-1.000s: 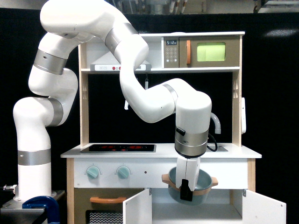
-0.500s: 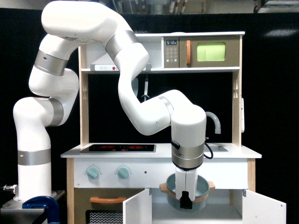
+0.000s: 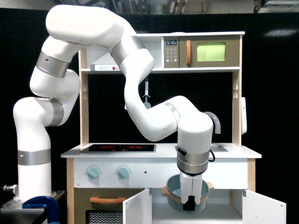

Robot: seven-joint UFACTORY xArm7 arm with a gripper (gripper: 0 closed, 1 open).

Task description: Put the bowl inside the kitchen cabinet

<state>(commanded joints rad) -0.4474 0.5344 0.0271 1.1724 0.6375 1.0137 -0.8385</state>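
Two white doors stand swung open at the bottom of the toy kitchen, so the way into the kitchen cabinet is clear and that part of the job needs no more doing. Reading from the exterior view's left: the arm's base column rises beside the kitchen, with a blue clamp at its foot. Next come the black hob on the white top, two pale green knobs under it, and below them the oven with its orange handle, which plays no part here. Further right the arm bends down in front of the kitchen, its wrist pointing down at a slant over the cabinet opening.

The gripper hangs at the upper edge of that opening with the bowl on it. The jaws look pinched on the near rim of the bowl, one finger dark against the front wall, though how the inner finger sits is hidden. The bowl hangs roughly level, its tan handles sticking out to either side, just under the front panel of the sink and between the two open doors. It appears to be clear of the cabinet floor.

By my judgement the carry is mostly done: the bowl is at the mouth of the cabinet. What remains is pushing it deeper inside, lowering it onto the cabinet floor, letting go and pulling the arm out.
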